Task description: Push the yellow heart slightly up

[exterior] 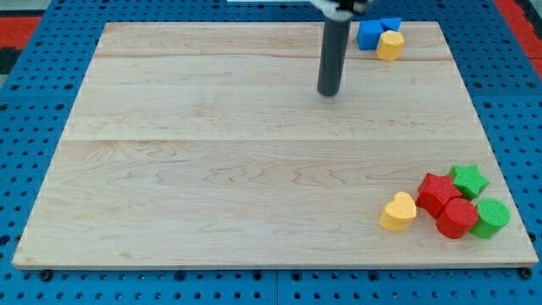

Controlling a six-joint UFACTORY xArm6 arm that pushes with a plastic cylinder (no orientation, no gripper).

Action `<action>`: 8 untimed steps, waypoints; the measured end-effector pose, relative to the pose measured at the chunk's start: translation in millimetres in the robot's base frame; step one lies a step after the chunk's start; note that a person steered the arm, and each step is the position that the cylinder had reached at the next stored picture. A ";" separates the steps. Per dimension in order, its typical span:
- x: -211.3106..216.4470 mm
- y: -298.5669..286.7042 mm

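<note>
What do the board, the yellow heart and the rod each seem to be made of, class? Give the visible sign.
Board: pale wood, matte, with visible grain and plank seams.
Yellow heart: probably plastic or painted wood, judging by its even colour and smooth faces.
Rod, ending at my tip far from the heart: dark, slightly glossy, metal or plastic; unclear which.

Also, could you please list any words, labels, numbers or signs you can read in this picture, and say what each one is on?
None: no text, label, number or sign can be read anywhere in the camera view.
The wooden board shows only bare grain.
The yellow heart, the other coloured blocks and the rod ending in my tip are plain and unmarked.
The blue pegboard around the board carries only holes.
</note>
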State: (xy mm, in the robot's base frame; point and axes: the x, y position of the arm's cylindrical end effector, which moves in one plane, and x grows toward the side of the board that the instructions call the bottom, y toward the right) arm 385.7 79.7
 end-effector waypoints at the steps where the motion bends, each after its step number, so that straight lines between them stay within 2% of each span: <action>1: 78.1 -0.5; 3: 202.9 -2.0; 4: 232.7 33.9; 5: 232.1 75.5; 6: 223.8 54.5; 8: 209.7 65.7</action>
State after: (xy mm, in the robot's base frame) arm 595.4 145.4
